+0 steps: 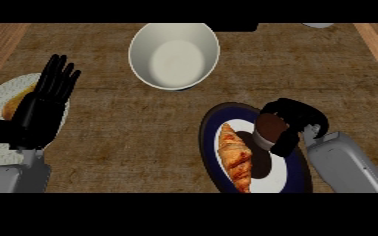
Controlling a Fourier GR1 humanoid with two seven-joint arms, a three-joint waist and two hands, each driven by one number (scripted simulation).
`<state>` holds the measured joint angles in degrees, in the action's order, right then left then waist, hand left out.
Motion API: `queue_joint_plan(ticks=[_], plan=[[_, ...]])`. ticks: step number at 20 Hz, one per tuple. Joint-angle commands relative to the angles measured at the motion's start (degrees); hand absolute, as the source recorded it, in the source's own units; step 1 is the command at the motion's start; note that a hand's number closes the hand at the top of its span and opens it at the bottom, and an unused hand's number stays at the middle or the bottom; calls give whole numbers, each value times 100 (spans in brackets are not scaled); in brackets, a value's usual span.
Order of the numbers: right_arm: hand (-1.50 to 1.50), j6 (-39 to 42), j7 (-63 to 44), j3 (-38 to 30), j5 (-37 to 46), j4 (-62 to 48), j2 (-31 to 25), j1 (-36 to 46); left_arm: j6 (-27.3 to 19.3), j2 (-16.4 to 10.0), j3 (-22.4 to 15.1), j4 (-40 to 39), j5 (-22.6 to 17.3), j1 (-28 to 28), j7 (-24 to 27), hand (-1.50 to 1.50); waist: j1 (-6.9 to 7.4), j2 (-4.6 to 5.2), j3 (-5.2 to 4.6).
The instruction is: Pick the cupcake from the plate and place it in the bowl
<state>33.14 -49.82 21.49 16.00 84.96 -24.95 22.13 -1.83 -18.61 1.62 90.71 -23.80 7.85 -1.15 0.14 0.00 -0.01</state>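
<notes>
Cupcake [269, 128] inside right hand's [297, 114] curled fingers [284, 141]

Browns, cream and navy
Counter [111, 130] mottled brown; bowl [174, 55] cream; plate [208, 132] navy-rimmed, white centre; croissant [236, 157] golden-orange; cupcake [270, 125] dark brown.

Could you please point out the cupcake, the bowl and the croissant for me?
cupcake [269, 126]: head view, on its brown top.
bowl [175, 57]: head view, on its bare inner floor.
croissant [236, 157]: head view, on the middle of its crust.
</notes>
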Motion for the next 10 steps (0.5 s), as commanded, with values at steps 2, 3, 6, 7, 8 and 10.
queue_joint_plan(ticks=[2,3,6,7,8,10], plan=[[150,476,360,319,451,15,-112,21,34,201,-103,-138,235,14,175,0,-9,3,0],[150,330,529,326,729,-436,60,140,222,70,112,-217,55,133,87,0,11,8,1],[150,275,754,412,1117,-381,217,42,122,55,225,136,52,53,-223,0,10,0,2],[150,406,886,243,1183,-240,59,-11,206,233,112,12,185,-129,13,0,0,-1,1],[150,672,716,37,1046,-511,170,507,268,118,233,312,-7,-219,-212,0,28,-1,1],[150,547,779,200,1303,-36,293,-86,131,285,221,-13,300,-20,-19,0,-9,-3,1]])
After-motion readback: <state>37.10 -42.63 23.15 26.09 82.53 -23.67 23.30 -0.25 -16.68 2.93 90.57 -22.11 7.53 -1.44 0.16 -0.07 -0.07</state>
